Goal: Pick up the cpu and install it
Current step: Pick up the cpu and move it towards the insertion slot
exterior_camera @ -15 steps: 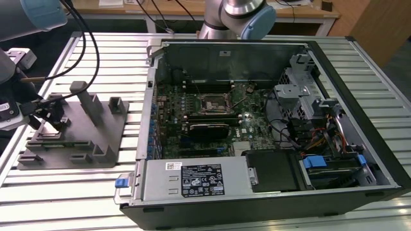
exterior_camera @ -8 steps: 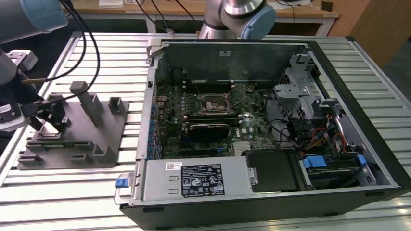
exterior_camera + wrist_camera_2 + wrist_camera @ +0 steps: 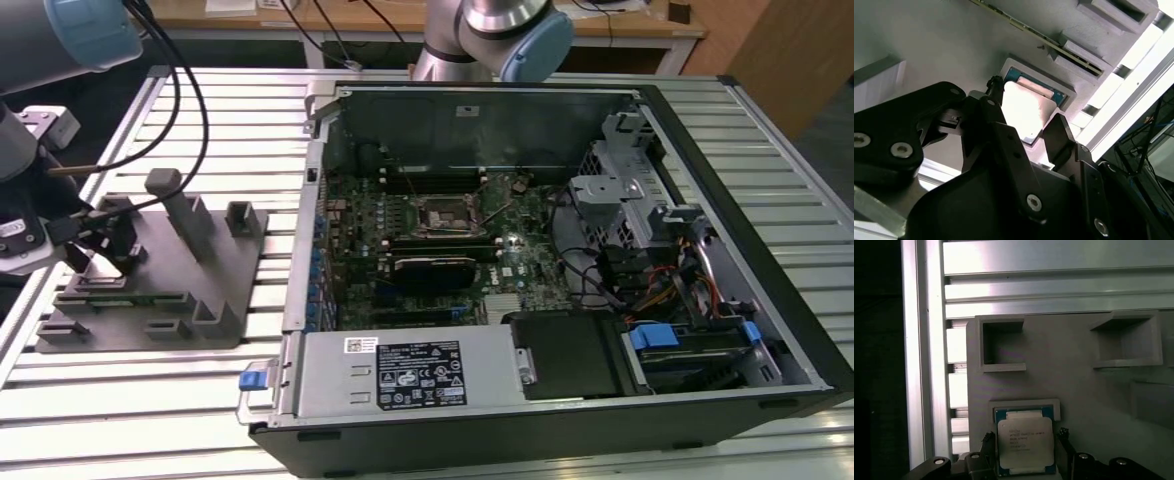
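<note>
1. Black fingers (image 3: pixel 1004 145) of your gripper (image 3: pixel 1028 117) sit closest to the lens in the second wrist view, 1 on each side of the cpu (image 3: pixel 1026 107).
2. Your gripper is open. In the first wrist view a thin gap shows between each fingertip and the nearest cpu (image 3: pixel 1025 445) edge, so I judge that nothing is clamped yet.
3. You find the cpu lying flat, metal top up, in a shallow pocket (image 3: pixel 1024 404) of the grey fixture (image 3: pixel 1074 385). It has not been lifted.
4. The relation that matters is that the cpu sits directly between the fingers, centred as far as both wrist views show. It is close to square, so it has no real long axis, and the fingers face 2 opposite sides of it.
5. Watch the edges. The pocket's raised lip hugs only the cpu's ends and corners, leaving the sides by the fingertips open.
6. In the exterior view the gripper (image 3: pixel 94 245) hangs low over the fixture (image 3: pixel 200 300) at the exterior view's left. Upright posts (image 3: pixel 163 190) stand just beside it, so sideways room is tight while the space above is free.
7. The socket (image 3: pixel 445 213) lies on the motherboard (image 3: pixel 521 260) inside the open computer case (image 3: pixel 561 420), well apart from the gripper toward the exterior view's right. The case wall (image 3: pixel 314 200) stands between them.
8. I judge the task to be at the grasp stage, with the install not yet begun.
</note>
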You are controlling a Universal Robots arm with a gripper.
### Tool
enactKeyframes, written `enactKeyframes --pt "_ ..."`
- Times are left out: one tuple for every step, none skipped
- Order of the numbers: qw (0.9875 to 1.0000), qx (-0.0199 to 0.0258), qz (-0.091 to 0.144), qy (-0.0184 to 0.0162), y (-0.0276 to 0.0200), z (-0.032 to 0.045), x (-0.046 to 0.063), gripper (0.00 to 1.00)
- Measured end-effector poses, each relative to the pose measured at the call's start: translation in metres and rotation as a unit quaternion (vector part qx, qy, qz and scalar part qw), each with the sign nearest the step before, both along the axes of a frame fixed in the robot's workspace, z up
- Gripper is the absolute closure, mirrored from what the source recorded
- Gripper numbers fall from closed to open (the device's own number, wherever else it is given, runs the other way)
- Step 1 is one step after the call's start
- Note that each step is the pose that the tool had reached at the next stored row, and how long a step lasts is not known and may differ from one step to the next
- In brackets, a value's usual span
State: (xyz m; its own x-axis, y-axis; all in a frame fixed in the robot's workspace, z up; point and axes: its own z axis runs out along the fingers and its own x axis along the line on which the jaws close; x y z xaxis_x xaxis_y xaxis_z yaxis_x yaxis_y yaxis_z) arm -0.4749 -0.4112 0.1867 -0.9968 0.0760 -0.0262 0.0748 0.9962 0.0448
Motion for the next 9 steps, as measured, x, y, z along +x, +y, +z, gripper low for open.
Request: enactKeyframes --pt "1.0000 0.0000 0.000 0.0000 0.0000 -0.0003 0.0000 0.41" --pt "1.0000 0.0000 0.000 0.0000 0.0000 -0.0005 0.0000 0.41" --pt "1.0000 0.0000 0.000 0.0000 0.0000 -0.0007 0.0000 0.41" --pt "1.0000 0.0000 0.000 0.0000 0.0001 -0.0010 0.0000 0.41" --pt "1.0000 0.0001 0.000 -0.0001 0.0001 -0.0016 0.0000 0.41" --pt "1.0000 0.0000 0.001 -0.0001 0.0001 -0.0022 0.0000 0.41" --pt "1.0000 0.0000 0.001 0.0000 0.0001 -0.0029 0.0000 0.41" --pt "1.0000 0.0001 0.001 -0.0001 0.0001 -0.0035 0.0000 0.41" --pt "1.0000 0.0001 0.001 -0.0001 0.0002 -0.0040 0.0000 0.41"
